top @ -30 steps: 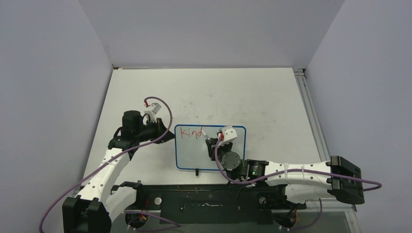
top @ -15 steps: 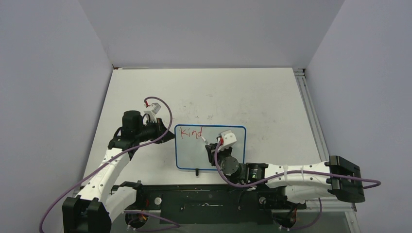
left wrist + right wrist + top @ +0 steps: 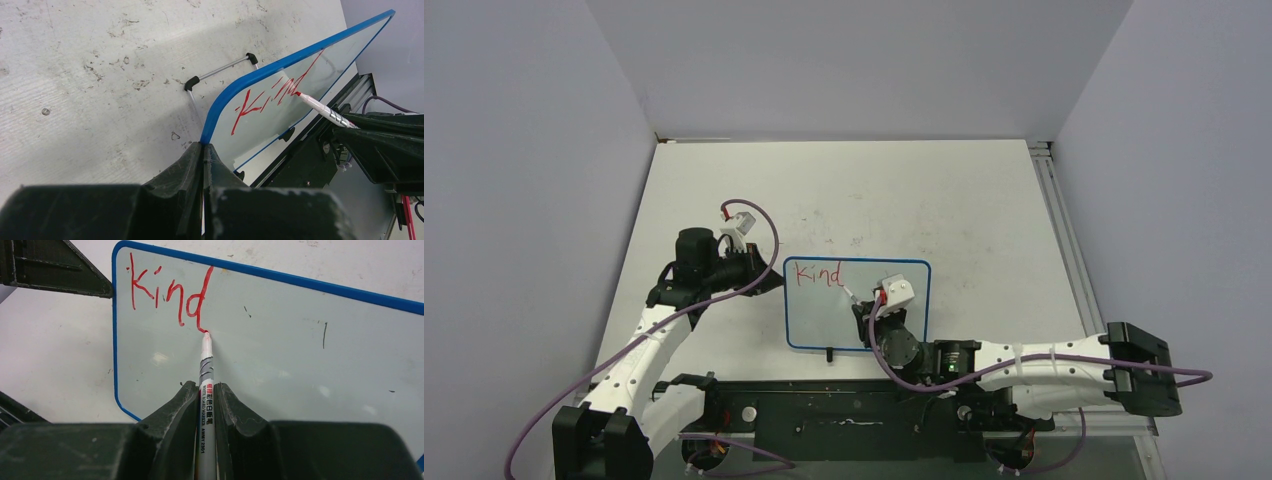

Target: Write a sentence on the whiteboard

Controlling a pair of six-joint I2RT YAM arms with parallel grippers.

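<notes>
The whiteboard, blue-framed, stands propped at a slant on the table with "kind" written in red at its upper left; it also shows in the left wrist view and the right wrist view. My left gripper is shut on the whiteboard's left edge. My right gripper is shut on a white marker, its red tip touching the board at the foot of the "d". The marker also shows in the left wrist view.
A wire stand with black end caps props the board up from behind. A small black clip sticks out of the board's near edge. The black base rail runs along the table's near side.
My right gripper has drawn back toward the near edge and a little right with the marker, its tip sliding down from the top line to the foot of the "d". The left gripper has not moved.
</notes>
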